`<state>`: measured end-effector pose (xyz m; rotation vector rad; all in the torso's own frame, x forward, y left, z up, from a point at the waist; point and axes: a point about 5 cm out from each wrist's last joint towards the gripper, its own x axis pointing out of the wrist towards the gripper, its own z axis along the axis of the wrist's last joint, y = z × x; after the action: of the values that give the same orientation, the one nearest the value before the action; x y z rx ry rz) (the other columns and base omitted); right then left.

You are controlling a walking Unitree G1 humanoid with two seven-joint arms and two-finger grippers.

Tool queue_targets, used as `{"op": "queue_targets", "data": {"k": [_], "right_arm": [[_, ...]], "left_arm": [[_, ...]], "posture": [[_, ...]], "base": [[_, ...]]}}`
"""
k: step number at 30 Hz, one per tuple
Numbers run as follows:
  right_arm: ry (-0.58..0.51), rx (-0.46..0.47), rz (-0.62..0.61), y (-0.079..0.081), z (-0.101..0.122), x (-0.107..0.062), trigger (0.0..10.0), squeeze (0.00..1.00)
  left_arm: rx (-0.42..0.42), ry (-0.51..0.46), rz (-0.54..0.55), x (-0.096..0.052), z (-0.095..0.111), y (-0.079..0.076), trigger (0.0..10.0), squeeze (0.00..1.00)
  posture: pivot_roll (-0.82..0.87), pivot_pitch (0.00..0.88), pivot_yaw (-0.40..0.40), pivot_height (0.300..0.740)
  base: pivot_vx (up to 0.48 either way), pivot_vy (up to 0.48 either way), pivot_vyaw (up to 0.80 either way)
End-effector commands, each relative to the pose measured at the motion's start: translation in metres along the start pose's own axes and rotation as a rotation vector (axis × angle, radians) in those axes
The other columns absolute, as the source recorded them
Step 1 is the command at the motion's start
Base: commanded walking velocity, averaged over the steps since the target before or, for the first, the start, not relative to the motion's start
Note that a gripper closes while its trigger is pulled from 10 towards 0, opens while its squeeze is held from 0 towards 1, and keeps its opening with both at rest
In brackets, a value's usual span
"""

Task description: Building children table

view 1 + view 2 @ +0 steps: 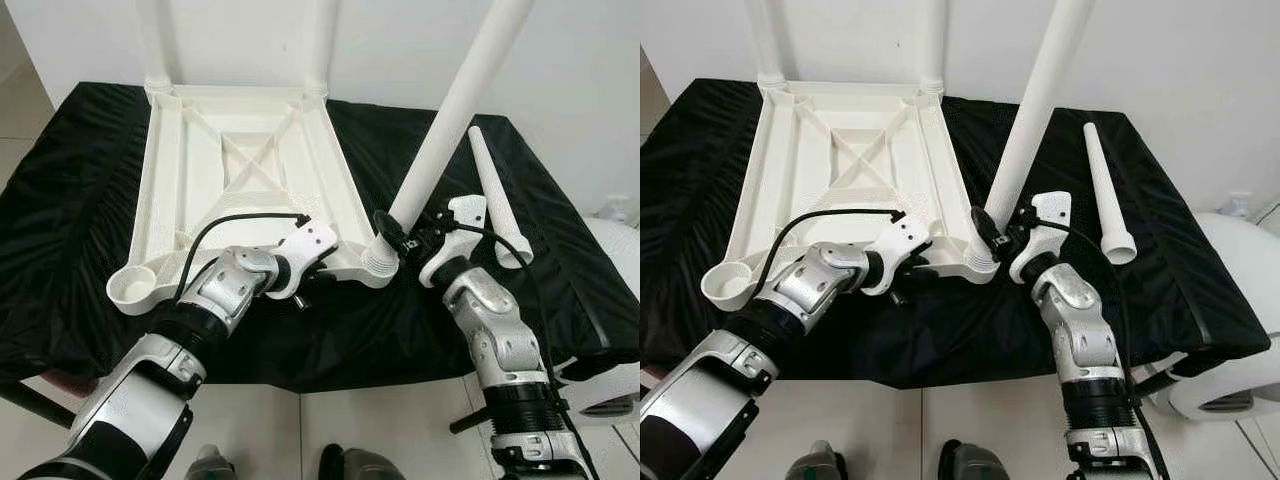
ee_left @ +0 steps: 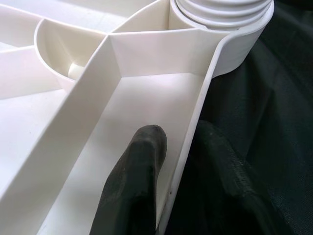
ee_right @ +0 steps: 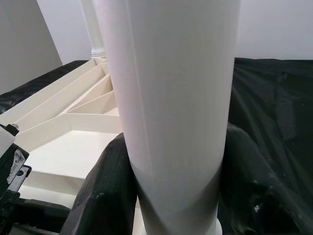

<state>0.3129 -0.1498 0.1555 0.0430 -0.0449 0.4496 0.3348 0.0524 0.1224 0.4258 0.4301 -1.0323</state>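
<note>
While the white children's table (image 1: 240,170) lies upside down on the black cloth (image 1: 70,250) over the tabletop, the left eye view shows two legs already standing in its far corners, and a third leg (image 1: 450,120) leaning with its threaded end in the near right corner socket. The right end effector (image 1: 405,240) is clamped around that leg just above the socket. The left end effector (image 1: 315,275) sits at the table's near rim, beside that same corner. A loose leg (image 1: 1105,190) in the right eye view lies on the cloth to the right, apart from the table. Seen from the left wrist, one black finger (image 2: 134,191) lies inside the rim and the other outside, pinching the wall. From the right wrist, both fingers (image 3: 105,191) hug the leg's sides.
</note>
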Motion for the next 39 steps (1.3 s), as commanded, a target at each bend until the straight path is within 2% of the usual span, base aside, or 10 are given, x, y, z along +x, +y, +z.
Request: {"op": "queue_targets", "data": {"k": [1,11,18,39], "right_arm": [[0.15,0.057,-0.034,-0.003,-0.032,-0.004,10.0,0.0],[0.155,0.064,-0.053,-0.003,-0.037,-0.003,10.0,0.0],[0.124,0.054,-0.134,-0.006,-0.034,0.005,10.0,0.0],[0.068,0.073,-0.23,0.008,-0.031,0.028,10.0,0.0]], "left_arm": [[0.034,-0.055,0.046,-0.003,0.017,0.005,10.0,0.0],[0.033,-0.061,0.047,-0.004,0.018,0.005,10.0,0.0],[0.031,-0.069,0.045,-0.004,0.02,0.004,10.0,0.0],[0.037,-0.09,0.039,-0.009,0.023,0.0,10.0,0.0]], "posture": [[0.02,0.034,-0.063,0.74],[0.01,0.032,-0.065,0.74],[0.02,0.042,-0.066,0.74],[0.03,0.065,-0.071,0.74]], "base": [[0.0,0.0,0.0],[0.0,0.0,0.0],[0.0,0.0,0.0],[0.0,0.0,0.0]]}}
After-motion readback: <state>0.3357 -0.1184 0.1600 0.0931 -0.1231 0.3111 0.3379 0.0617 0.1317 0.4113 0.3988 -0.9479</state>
